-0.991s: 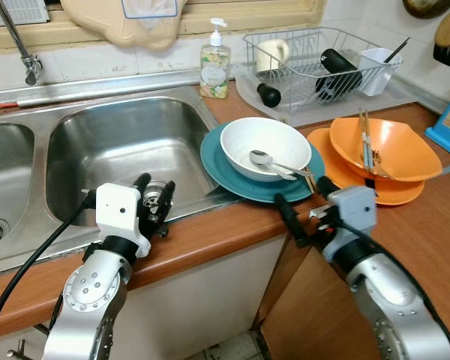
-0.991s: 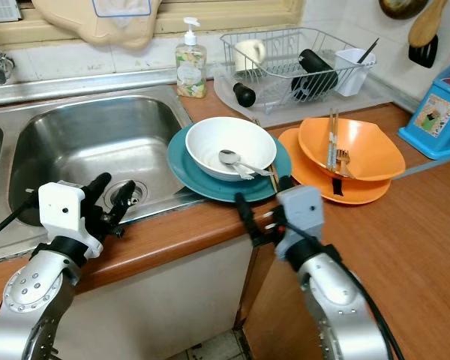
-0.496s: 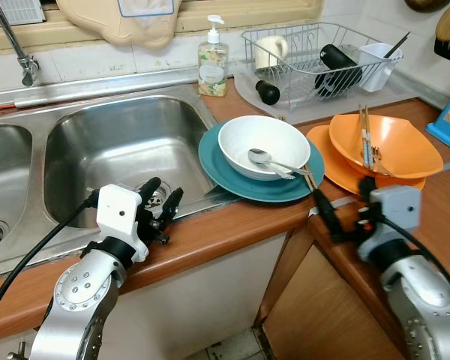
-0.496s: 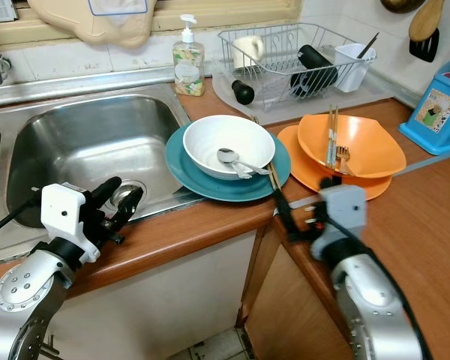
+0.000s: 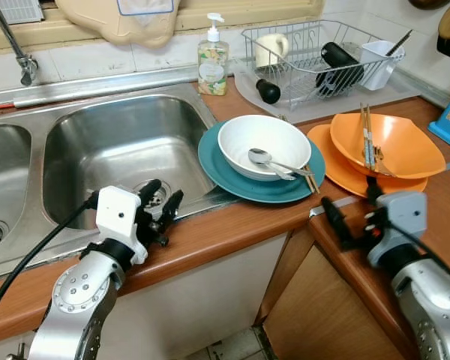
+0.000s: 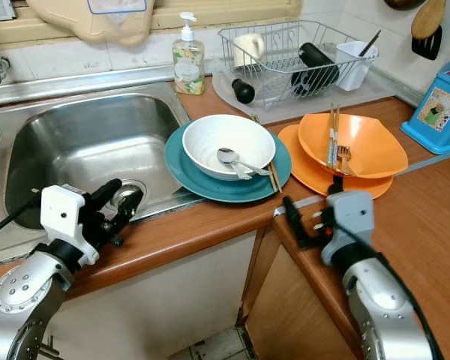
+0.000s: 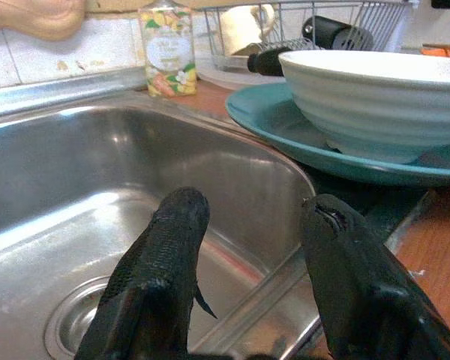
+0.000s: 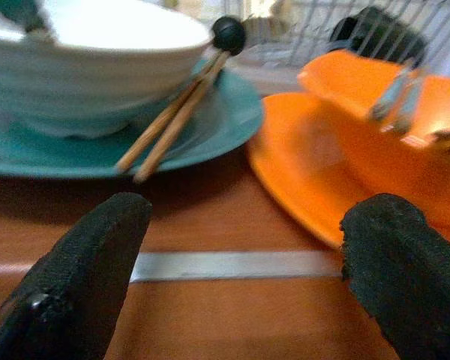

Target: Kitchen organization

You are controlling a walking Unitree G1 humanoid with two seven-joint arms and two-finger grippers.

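Note:
A white bowl (image 5: 264, 139) holding a spoon (image 5: 268, 159) sits on a teal plate (image 5: 244, 187), with wooden chopsticks (image 5: 310, 181) lying on the plate's right rim. To the right, an orange bowl (image 5: 394, 141) with chopsticks and a fork rests on an orange plate (image 5: 336, 169). My right gripper (image 5: 352, 208) hovers open low over the counter, just in front of the orange plate (image 8: 300, 172), nothing between its fingers. At the sink's front edge my left gripper (image 5: 163, 193) is open and empty, pointing into the basin (image 7: 97, 187).
A steel double sink (image 5: 112, 146) fills the left. Behind stand a soap bottle (image 5: 211, 49) and a wire dish rack (image 5: 315, 52) with a cup, black bottle and white caddy. A metal strip (image 8: 232, 264) crosses the wooden counter. A blue box (image 6: 435, 112) stands far right.
My right gripper has swung rightward, from in front of the teal plate to in front of the orange plate. The left gripper has barely moved.

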